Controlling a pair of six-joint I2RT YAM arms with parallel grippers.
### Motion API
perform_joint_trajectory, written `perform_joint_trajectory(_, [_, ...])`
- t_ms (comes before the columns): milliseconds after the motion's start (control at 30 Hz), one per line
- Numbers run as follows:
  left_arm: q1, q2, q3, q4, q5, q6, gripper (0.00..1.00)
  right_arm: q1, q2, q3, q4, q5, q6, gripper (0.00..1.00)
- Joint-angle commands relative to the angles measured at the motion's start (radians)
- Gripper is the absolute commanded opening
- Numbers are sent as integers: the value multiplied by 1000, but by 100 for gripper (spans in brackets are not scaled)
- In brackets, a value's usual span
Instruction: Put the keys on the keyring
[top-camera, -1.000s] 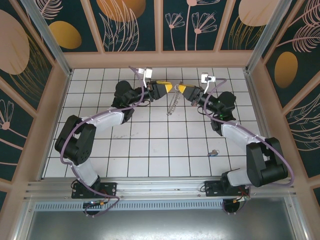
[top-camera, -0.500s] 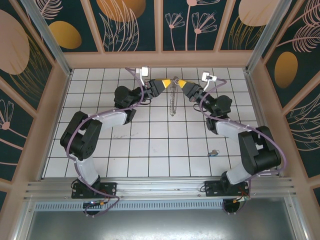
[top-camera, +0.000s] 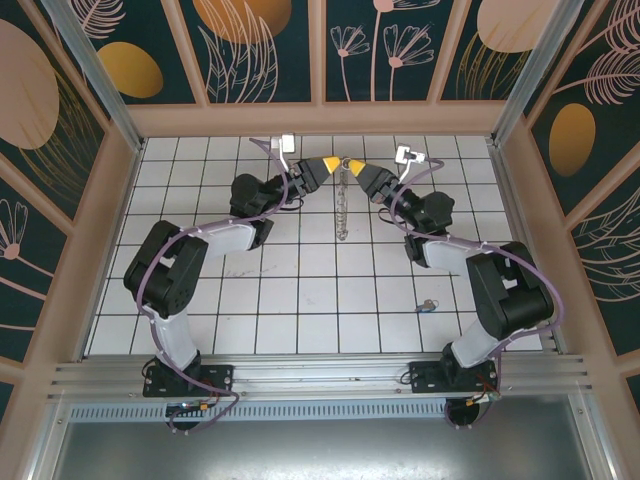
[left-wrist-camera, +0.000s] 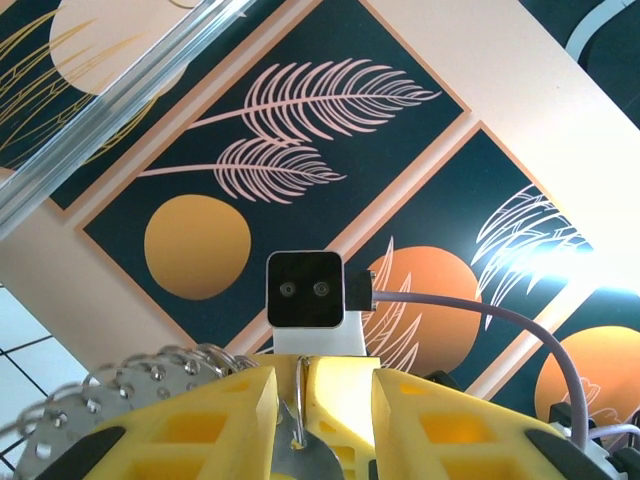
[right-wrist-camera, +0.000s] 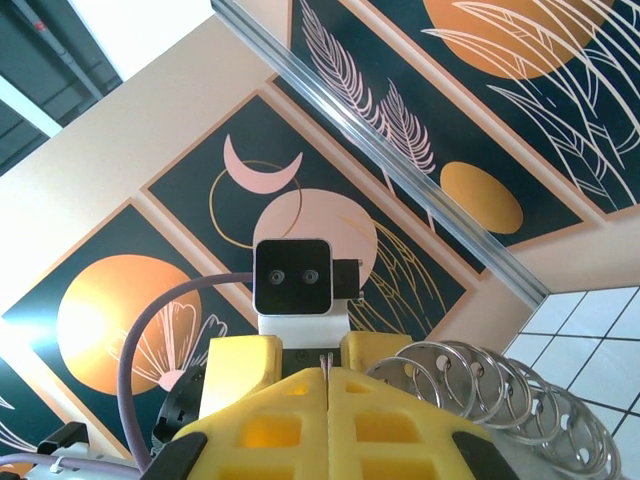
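The right gripper (top-camera: 354, 166) pinches the dangling keyring (top-camera: 342, 205), the left gripper part open around its wire; the keys (top-camera: 427, 305) lie at five o'clock, nearer the right arm.

left end effector (top-camera: 332, 163) and right end effector (top-camera: 353, 165) moved farther back, closer together, keyring (top-camera: 343, 200) hanging straighter

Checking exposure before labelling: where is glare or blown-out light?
Left wrist: white glare washes out a wall panel at right. Right wrist: a blown-white patch at top; the keyring glints but reads sharp. Top external: even light, the keys tiny but distinct.
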Motion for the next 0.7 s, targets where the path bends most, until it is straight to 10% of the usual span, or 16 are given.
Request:
perform_joint_trajectory(0, [-11, 17, -11, 42, -13, -7, 30, 9, 8, 45, 87, 16, 14, 0])
perform_joint_trajectory(667, [-25, 46, 20, 43, -1, -14, 25, 13, 28, 53, 72, 7, 17, 0])
